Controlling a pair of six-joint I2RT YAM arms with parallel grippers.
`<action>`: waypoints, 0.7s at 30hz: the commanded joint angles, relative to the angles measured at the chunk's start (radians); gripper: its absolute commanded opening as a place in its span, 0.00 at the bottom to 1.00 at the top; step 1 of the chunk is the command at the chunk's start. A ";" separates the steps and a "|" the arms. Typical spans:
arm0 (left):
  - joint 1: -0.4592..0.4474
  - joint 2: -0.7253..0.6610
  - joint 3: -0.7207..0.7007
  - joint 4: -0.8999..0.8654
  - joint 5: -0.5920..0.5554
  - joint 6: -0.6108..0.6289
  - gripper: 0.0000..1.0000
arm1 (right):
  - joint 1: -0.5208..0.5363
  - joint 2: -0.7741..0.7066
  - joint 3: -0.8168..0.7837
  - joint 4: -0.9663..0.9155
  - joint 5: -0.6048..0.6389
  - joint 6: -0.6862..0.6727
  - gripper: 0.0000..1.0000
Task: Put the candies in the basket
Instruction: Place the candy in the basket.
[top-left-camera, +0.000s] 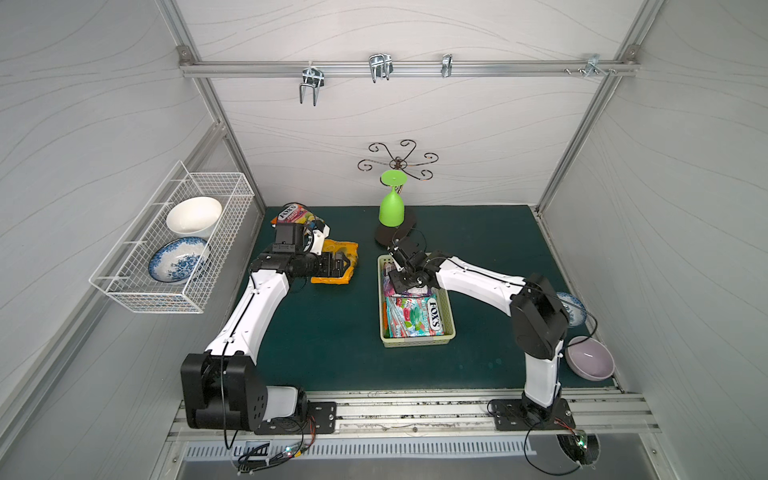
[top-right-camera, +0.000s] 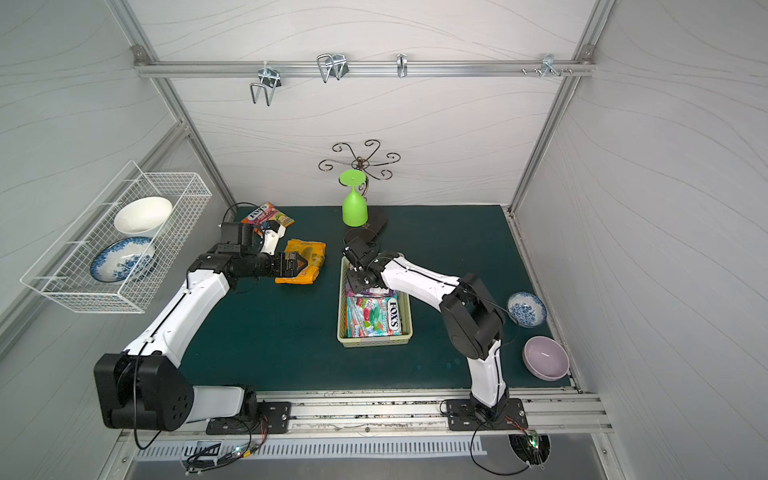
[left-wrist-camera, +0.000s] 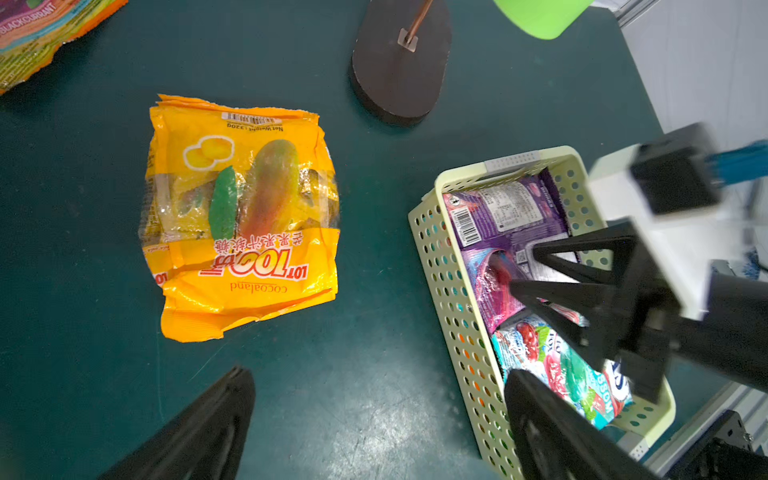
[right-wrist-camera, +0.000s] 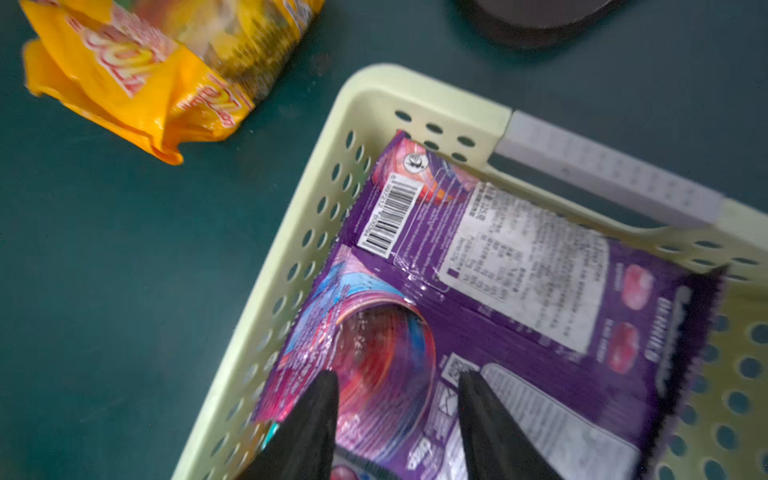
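— Both hands: how do they stand?
— My left hand (left-wrist-camera: 378, 374) is spread wide and holds nothing. It is above the bench (top-left-camera: 324, 340), close to a crinkled orange-yellow bag (left-wrist-camera: 241, 216). My right hand (right-wrist-camera: 399, 376) hangs over the far end of the basket (right-wrist-camera: 374, 89), fingers apart and gripping nothing, above a glossy purple bag (right-wrist-camera: 519, 257).
— What is the basket like?
— It is pale yellow-green plastic, shallow and rectangular, with walls punched full of round holes. It sits mid-bench. Flat shiny bags lie in it: the purple one at the far end, a teal FOX'S bag (top-left-camera: 415, 318) at the near end.
— And outside it?
— Two bags lie on the matte dark green surface. One is the orange-yellow bag, with a clear band across its middle. The other is a multicoloured FOX'S bag (top-right-camera: 266, 215) at the back left.
— What does each camera add?
— In both top views my left hand covers part of the orange-yellow bag. My left wrist view shows it whole, with barcode and printed fruit. The top views mostly hide the purple bag under my right arm. My right wrist view shows its white label and barcode close up, though blurred. Whether my fingertips touch it I cannot tell.
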 joint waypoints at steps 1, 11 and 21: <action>0.006 0.035 0.033 0.038 -0.047 -0.009 0.98 | -0.017 -0.123 -0.028 -0.013 0.017 -0.011 0.52; 0.005 0.132 0.075 0.009 -0.105 0.007 0.96 | -0.097 -0.426 -0.222 -0.019 0.126 -0.029 0.72; 0.020 0.258 0.156 -0.035 -0.167 0.042 0.85 | -0.254 -0.699 -0.373 -0.063 0.123 -0.083 0.99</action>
